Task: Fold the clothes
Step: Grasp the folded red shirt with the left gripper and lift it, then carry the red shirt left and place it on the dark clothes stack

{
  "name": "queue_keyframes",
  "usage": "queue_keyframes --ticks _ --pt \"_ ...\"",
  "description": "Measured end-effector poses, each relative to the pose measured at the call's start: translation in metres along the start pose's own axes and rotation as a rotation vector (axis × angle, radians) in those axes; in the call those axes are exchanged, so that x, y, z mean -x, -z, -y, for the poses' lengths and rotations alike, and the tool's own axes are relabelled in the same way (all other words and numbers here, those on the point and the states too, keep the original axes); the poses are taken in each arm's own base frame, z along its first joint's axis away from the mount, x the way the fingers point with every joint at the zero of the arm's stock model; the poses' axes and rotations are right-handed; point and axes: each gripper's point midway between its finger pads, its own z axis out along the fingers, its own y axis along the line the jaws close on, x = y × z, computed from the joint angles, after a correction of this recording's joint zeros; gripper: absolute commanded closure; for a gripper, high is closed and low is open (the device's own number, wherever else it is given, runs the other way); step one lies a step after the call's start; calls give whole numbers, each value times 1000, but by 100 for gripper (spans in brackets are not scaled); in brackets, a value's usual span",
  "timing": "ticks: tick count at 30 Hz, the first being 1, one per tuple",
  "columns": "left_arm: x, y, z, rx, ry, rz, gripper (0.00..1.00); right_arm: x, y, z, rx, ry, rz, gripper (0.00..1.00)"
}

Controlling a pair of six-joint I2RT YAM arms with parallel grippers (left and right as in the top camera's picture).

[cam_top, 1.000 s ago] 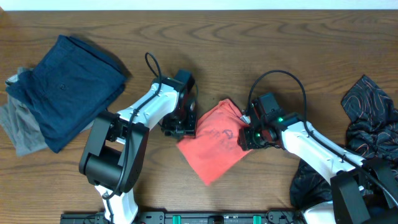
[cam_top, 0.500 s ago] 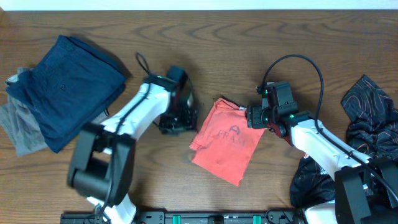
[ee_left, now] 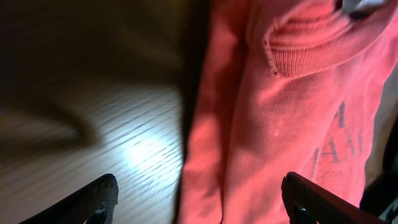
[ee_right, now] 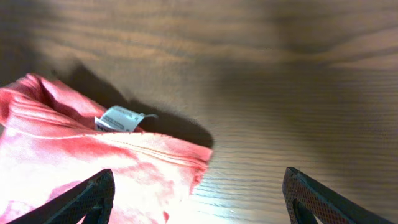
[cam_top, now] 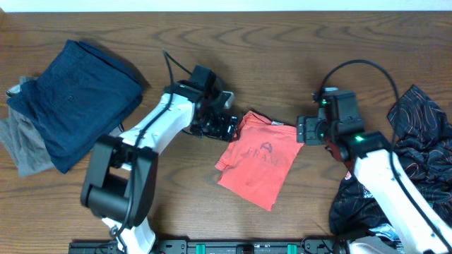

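The wooden surface (cam_top: 282, 42) is carrying a folded coral-red T-shirt (cam_top: 258, 159) at centre. The left fingers (ee_left: 102, 194) are hovering spread over its far-left edge; the right fingers (ee_right: 93, 193) are hovering spread just right of it, gripping nothing.

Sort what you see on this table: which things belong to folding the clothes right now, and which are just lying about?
In the job: coral-red T-shirt, left gripper, right gripper.
Lying about: folded navy garment, grey cloth under it, black patterned garment on the right.
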Motion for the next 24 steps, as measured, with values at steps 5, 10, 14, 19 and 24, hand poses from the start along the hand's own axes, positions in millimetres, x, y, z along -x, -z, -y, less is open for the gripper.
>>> queue_keyframes --ticks 5,10,14,19,24 --pt "0 -28 15 -74 -81 -28 15 0 15 7 -18 -12 13 15" --pt "5 -44 38 -133 -152 -25 42 -11 15 10 -30 -10 -33 16" --pt "4 -60 45 -142 -197 -35 94 -14 15 11 -33 -9 -46 16" --pt "6 -60 42 -123 -205 -33 94 -19 15 12 -37 -8 -64 16" --pt "27 -27 7 22 -151 23 94 -20 15 12 -38 -8 -71 16"
